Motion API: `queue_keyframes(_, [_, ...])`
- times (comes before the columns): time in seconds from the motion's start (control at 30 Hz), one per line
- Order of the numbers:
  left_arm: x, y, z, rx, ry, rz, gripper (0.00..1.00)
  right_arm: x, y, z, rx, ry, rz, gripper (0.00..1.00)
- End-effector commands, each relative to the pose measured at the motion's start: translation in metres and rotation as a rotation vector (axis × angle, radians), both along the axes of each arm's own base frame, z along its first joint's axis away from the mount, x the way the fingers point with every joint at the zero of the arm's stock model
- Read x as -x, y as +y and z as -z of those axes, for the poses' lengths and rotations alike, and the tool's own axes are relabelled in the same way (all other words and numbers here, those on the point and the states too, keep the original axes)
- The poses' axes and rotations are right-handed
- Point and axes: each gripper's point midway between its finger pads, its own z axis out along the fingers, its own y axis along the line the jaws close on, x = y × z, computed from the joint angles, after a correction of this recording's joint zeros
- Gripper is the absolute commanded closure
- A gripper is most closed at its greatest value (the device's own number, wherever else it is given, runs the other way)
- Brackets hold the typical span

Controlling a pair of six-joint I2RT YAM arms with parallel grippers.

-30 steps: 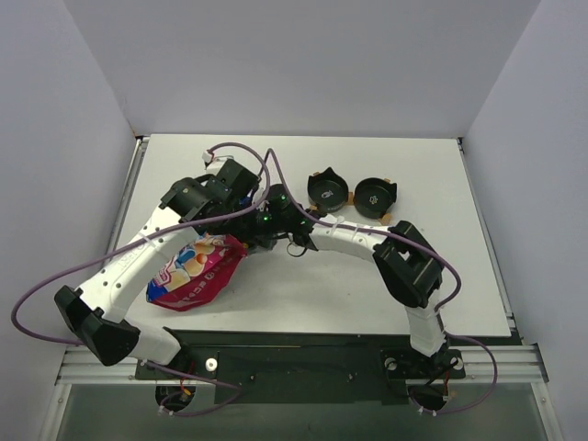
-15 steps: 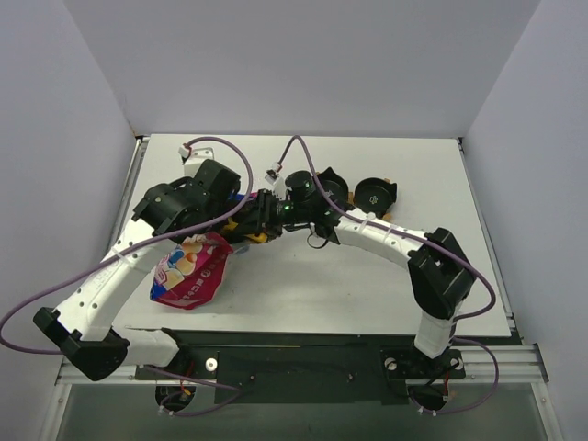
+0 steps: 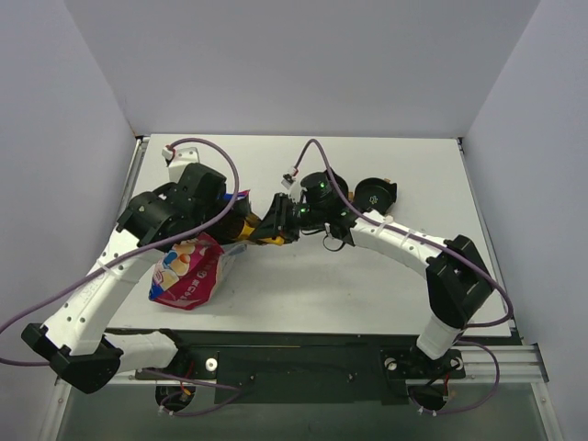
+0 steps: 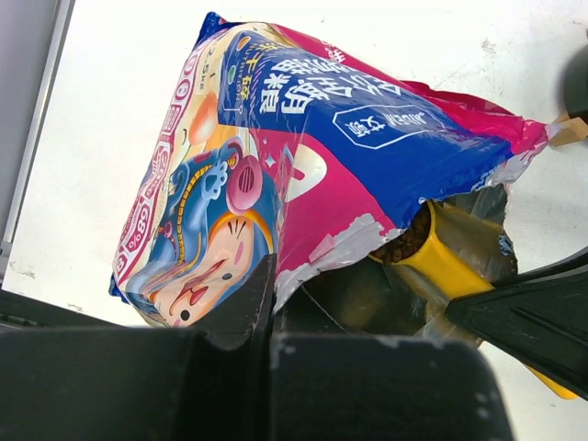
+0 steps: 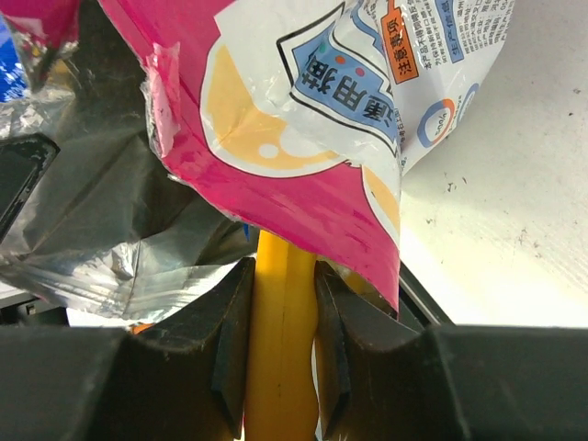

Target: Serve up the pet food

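Two tools meet at the mouth of the pet food bag [image 3: 188, 276], which is held up by its torn top over the white desk [image 3: 367, 285]. The left tool [image 4: 268, 317] is pressed together on the bag's torn edge, lifting the opening so the silver lining shows. From the bag's right, the right tool [image 5: 280, 312] pinches the handle of a yellow scoop [image 5: 278, 367], one finger tight against each side. The scoop's head reaches inside the bag's mouth, under the pink flap, and brown kibble [image 4: 415, 234] shows at the head. Whether the bag's lower end touches the desk cannot be told. Well to the right of the bag, farther back, stands a black bowl [image 3: 377, 195], apart from both tools.
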Motion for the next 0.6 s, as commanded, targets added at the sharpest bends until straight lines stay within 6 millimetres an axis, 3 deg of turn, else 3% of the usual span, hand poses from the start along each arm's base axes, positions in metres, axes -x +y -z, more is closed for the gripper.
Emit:
queue_keyframes(0.0, [-0.013, -0.008, -0.048, 0.150, -0.205, -0.001, 1.00, 0.000, -0.012, -0.047, -0.098, -0.077, -0.005, 1.00])
queue_keyframes(0.13, [-0.014, -0.012, -0.049, 0.166, -0.214, 0.021, 1.00, -0.005, -0.028, -0.052, -0.115, -0.079, 0.028, 1.00])
queue_keyframes(0.57, [-0.020, -0.031, -0.054, 0.217, -0.234, 0.106, 1.00, 0.007, -0.031, -0.082, -0.181, -0.110, -0.024, 1.00])
